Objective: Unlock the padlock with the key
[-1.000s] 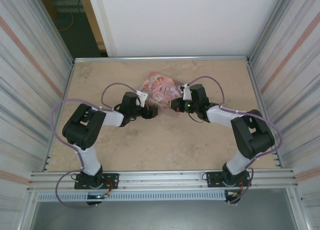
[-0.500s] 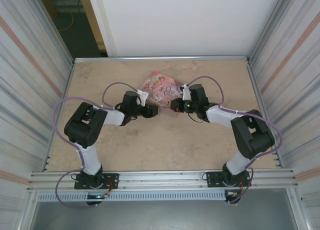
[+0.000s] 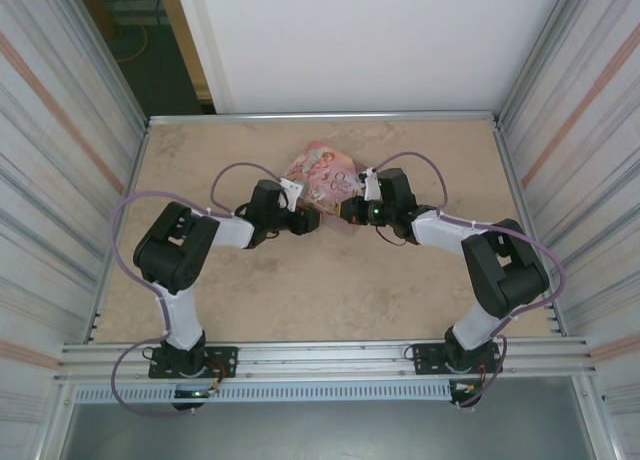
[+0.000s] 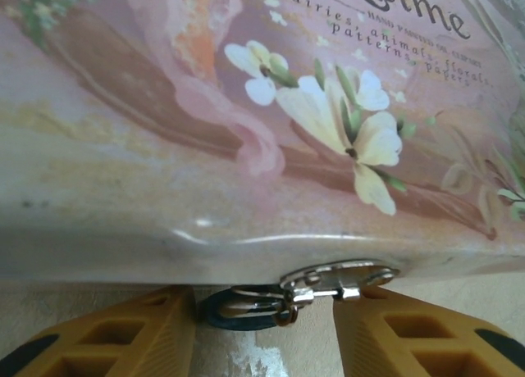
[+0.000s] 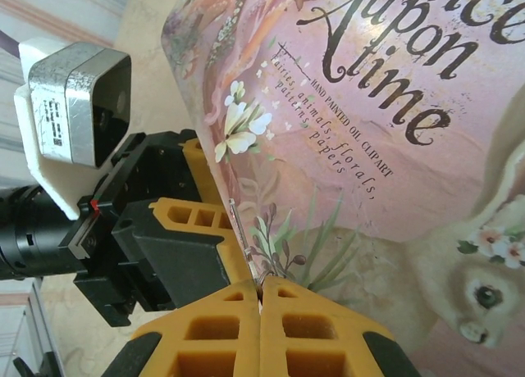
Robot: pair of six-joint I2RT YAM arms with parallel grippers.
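Observation:
The tiny padlock [image 4: 244,311], with a dark blue body and a silvery shackle, hangs from the metal hasp [image 4: 340,279] on the front edge of the pink illustrated tin [image 3: 325,172]. My left gripper [image 4: 264,324] is open, with its orange fingers [image 4: 107,336] standing on either side of the padlock, low over the table. My right gripper [image 5: 260,288] is shut on the key [image 5: 240,225], whose thin silver shaft sticks out from the fingertips along the tin's [image 5: 394,147] edge. In the top view, the left gripper [image 3: 306,220] and the right gripper [image 3: 349,211] meet at the tin's near side.
The tin lies tilted on the sandy tabletop [image 3: 300,290], a little behind centre. Striped curtains close in both sides and a white panel [image 3: 350,40] the back. The left arm's fingers and camera [image 5: 78,106] sit close beside my right fingertips.
The left arm has crept to the right, bringing its gripper closer to the tin's front edge. The right arm has barely moved.

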